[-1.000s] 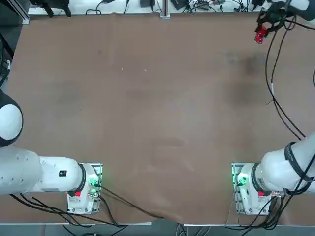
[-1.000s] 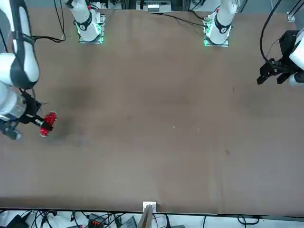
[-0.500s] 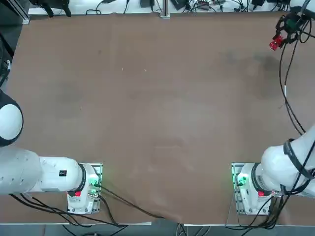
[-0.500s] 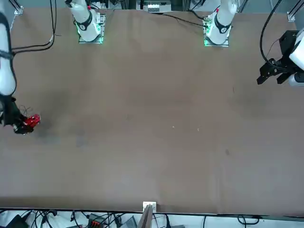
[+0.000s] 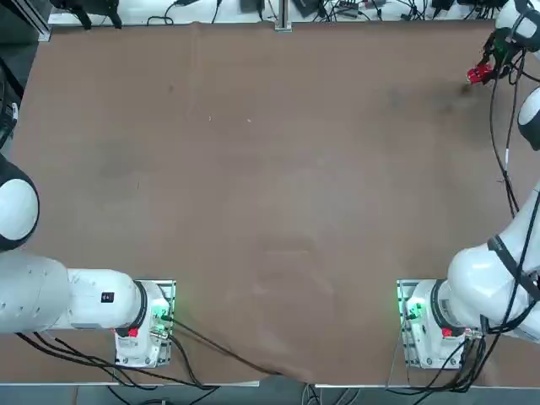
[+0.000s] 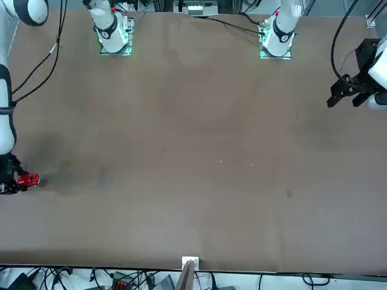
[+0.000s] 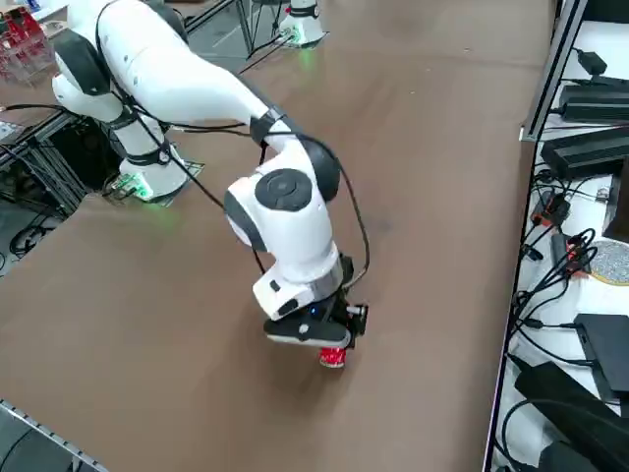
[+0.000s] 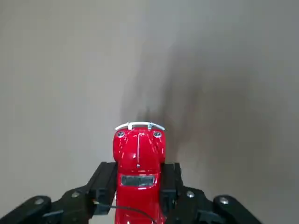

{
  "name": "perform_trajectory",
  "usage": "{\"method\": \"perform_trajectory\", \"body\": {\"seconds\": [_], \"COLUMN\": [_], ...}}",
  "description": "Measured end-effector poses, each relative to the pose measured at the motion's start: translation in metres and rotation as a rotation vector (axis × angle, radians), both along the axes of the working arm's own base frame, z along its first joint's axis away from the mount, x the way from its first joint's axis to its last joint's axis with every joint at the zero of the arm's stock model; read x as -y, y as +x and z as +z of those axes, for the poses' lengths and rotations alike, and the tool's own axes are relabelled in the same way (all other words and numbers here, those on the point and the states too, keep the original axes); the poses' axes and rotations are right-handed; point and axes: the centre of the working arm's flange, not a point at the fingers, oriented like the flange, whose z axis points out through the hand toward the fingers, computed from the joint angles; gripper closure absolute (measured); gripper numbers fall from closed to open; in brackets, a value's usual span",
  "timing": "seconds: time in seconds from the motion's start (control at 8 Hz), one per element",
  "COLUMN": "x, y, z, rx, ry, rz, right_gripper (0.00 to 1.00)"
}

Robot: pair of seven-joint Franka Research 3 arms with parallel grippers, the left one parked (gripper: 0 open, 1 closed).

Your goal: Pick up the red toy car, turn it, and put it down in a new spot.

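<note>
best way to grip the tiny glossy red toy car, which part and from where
Across its long flanks at mid-body, coming from above. The tiny glossy red toy car is oblong, with a rounded, sloping hood, so the flanks offer the steadiest hold. The right gripper holds it so, one finger on each flank.

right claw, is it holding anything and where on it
The right claw holds the red toy car, its fingers clamped on the car's two long sides, its front end sticking out.

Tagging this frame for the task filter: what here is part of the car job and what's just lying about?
Job:
- red toy car, gripped at its sides
- right tool, shut on it at the table's far right corner
- table

Lying about:
- cables and black boxes beyond the table's edge
</note>
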Motion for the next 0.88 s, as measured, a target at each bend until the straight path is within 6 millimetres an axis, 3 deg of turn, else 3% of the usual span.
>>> {"method": "perform_trajectory", "body": {"seconds": [0.25,0.62,0.88], "x": [0.022,0.031,0.036], "y": [-0.001,-0.005,-0.009], "z": [-0.001,-0.035,-0.041], "rx": [0.079,0.091,0.087], "ry": [-0.042,-0.051,-0.049], "rz": [-0.027,-0.040,-0.050], "right_gripper": [0.49,0.49,0.49]}}
